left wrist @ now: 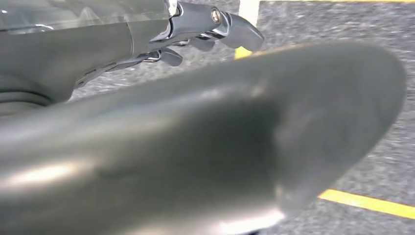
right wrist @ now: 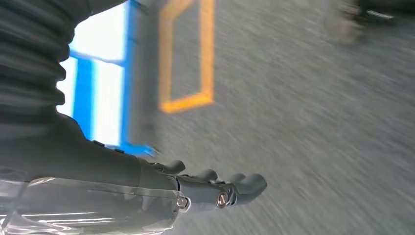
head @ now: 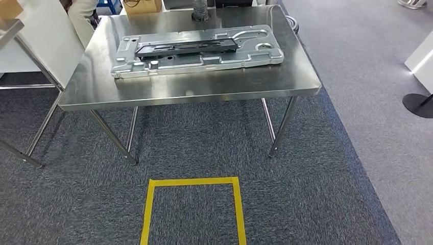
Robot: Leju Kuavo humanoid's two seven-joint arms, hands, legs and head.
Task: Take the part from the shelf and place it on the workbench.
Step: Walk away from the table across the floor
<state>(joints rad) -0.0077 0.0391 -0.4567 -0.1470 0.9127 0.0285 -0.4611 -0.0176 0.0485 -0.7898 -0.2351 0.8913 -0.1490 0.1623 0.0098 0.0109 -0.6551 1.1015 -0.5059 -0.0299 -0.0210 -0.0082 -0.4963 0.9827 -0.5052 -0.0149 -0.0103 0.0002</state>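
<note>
The large flat stamped sheet-metal part [head: 196, 53], silver-grey with ribs, cut-outs and raised bosses, lies flat on the polished stainless-steel workbench [head: 194, 84], well inside its edges. A narrower black bar-shaped component [head: 186, 47] rests on top of the part, along its length. Judged from this layout, the placement step appears complete: the part is on the bench and neither hand is on it. What remains, if anything, is only for the robot to stand clear; no shelf can be identified with confidence.

The left hand [left wrist: 195, 36] hangs above the floor. Its dark fingers [left wrist: 240, 32] are slightly curled and apart, with nothing between them; it holds nothing. A broad grey rounded shape, blurred and close to the lens, is probably the hand's own thumb.

The right hand [right wrist: 205, 183] likewise hangs over the floor, its fingers [right wrist: 247, 186] extended, side by side and empty.

Materials:
- Workbench: brushed steel top, reflective, on slim tubular steel legs [head: 280, 127].
- Part: pressed metal, matt to semi-gloss, rigid, with thin edges.
- Floor: grey short-pile carpet [head: 204, 148], speckled, marked with a rectangle of yellow tape [head: 193, 181] in front of the bench.
- A ribbed grey hose [head: 200, 10] stands at the far edge of the bench.
</note>
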